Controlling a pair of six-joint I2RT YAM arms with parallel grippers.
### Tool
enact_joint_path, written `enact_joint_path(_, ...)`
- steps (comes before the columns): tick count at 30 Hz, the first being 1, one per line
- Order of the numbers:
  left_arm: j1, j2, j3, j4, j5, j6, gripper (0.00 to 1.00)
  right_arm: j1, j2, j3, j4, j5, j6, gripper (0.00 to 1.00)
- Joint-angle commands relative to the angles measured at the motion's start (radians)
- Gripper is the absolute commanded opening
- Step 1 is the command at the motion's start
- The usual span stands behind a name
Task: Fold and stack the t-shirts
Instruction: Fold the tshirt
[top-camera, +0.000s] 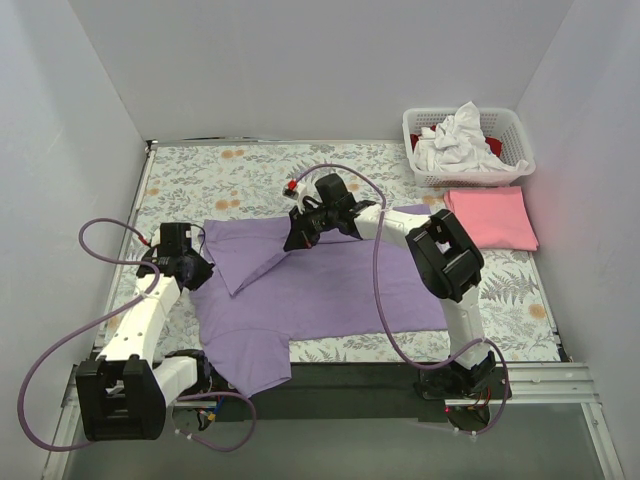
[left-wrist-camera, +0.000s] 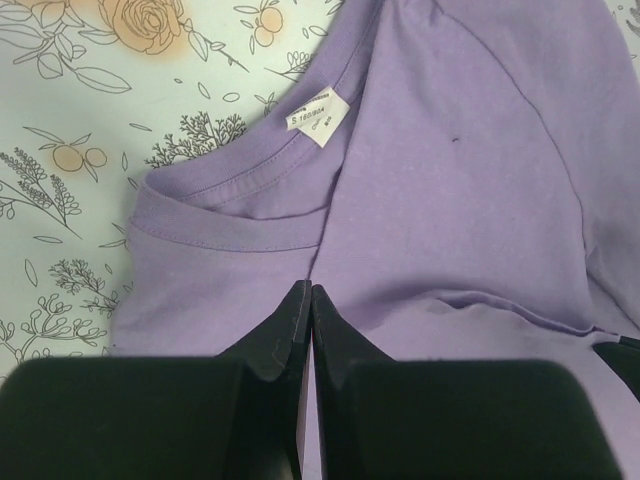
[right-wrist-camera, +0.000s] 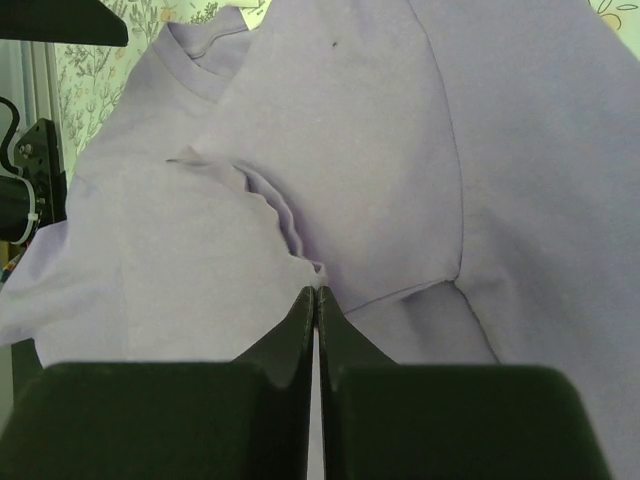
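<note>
Right gripper (right-wrist-camera: 316, 290), jaws closed on a sleeve fold of the lavender t-shirt (top-camera: 330, 290) spread well left of the basket (top-camera: 470, 179), should lay it down and let go while the left gripper (left-wrist-camera: 308, 288), closed, seemingly pinching cloth, holds taut.

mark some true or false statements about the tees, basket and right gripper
1. The purple tee lies on the floral cloth. True.
2. The pink tee is inside the basket. False: it lies folded on the cloth, just outside the basket.
3. The basket holds a white tee. True.
4. The right gripper is open. False: it is shut, pinching a fold of the purple tee.
</note>
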Motion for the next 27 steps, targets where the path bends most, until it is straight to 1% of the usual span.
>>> enact_joint_path(1,-0.003,-0.040,-0.019,-0.023,0.002,-0.027,0.00,-0.002,0.029,-0.010,-0.016,-0.009,-0.029,0.01)
enact_joint_path(8,-0.003,-0.041,-0.050,-0.014,0.020,-0.036,0.00,-0.002,0.043,-0.010,-0.034,-0.028,-0.036,0.01)
enact_joint_path(11,-0.003,-0.034,-0.056,0.002,0.039,-0.035,0.00,-0.002,0.047,-0.010,-0.048,-0.035,-0.052,0.06)
enact_joint_path(12,-0.003,-0.034,-0.062,0.003,0.043,-0.036,0.02,-0.002,0.047,-0.014,-0.057,-0.034,-0.061,0.09)
enact_joint_path(14,-0.003,-0.031,-0.069,0.015,0.059,-0.036,0.06,-0.002,0.040,-0.034,-0.092,-0.019,-0.073,0.13)
enact_joint_path(15,-0.003,-0.033,-0.076,0.018,0.063,-0.036,0.09,-0.001,0.026,-0.046,-0.100,-0.011,-0.087,0.18)
enact_joint_path(17,-0.003,-0.030,-0.075,0.025,0.066,-0.036,0.15,-0.004,0.005,-0.086,-0.109,0.029,-0.090,0.22)
enact_joint_path(19,-0.003,-0.025,-0.075,0.032,0.068,-0.035,0.34,-0.007,-0.035,-0.109,-0.112,0.070,-0.122,0.27)
enact_joint_path(20,-0.001,-0.022,-0.075,0.041,0.069,-0.033,0.37,-0.011,-0.049,-0.123,-0.114,0.107,-0.128,0.29)
enact_joint_path(21,-0.003,-0.013,-0.073,0.048,0.074,-0.033,0.39,-0.014,-0.063,-0.140,-0.114,0.118,-0.130,0.32)
enact_joint_path(22,-0.003,-0.007,-0.073,0.052,0.076,-0.033,0.40,-0.028,-0.092,-0.149,-0.114,0.130,-0.135,0.33)
enact_joint_path(27,-0.003,0.034,-0.090,0.089,0.112,-0.036,0.40,-0.082,-0.186,-0.192,-0.111,0.181,-0.132,0.36)
